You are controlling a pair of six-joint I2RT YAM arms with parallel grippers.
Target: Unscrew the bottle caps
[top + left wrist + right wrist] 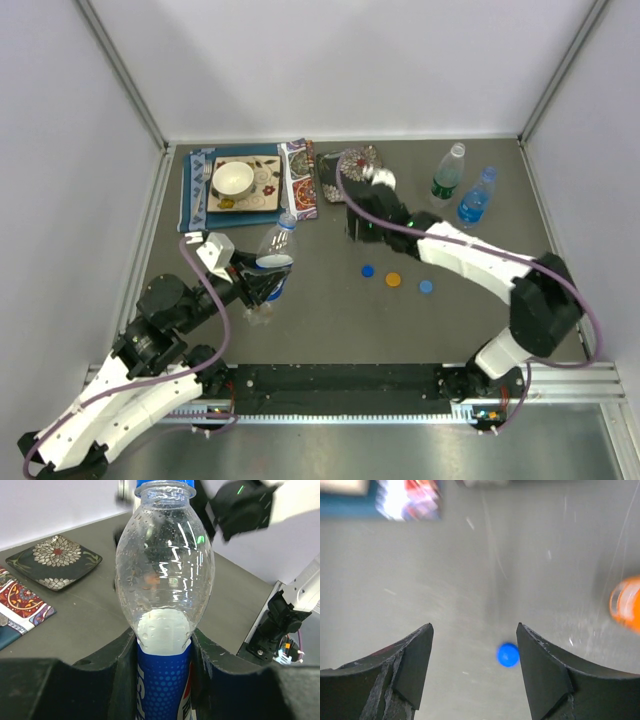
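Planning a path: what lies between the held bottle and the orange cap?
A loose blue cap on the table, nearer the orange cap than the bottle; top view.

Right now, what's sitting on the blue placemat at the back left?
A square patterned plate with a white bowl on it; the middle of the placemat is covered.

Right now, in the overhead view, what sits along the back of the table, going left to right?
white bowl → patterned cloth → dark floral plate → green-labelled bottle → blue-tinted bottle
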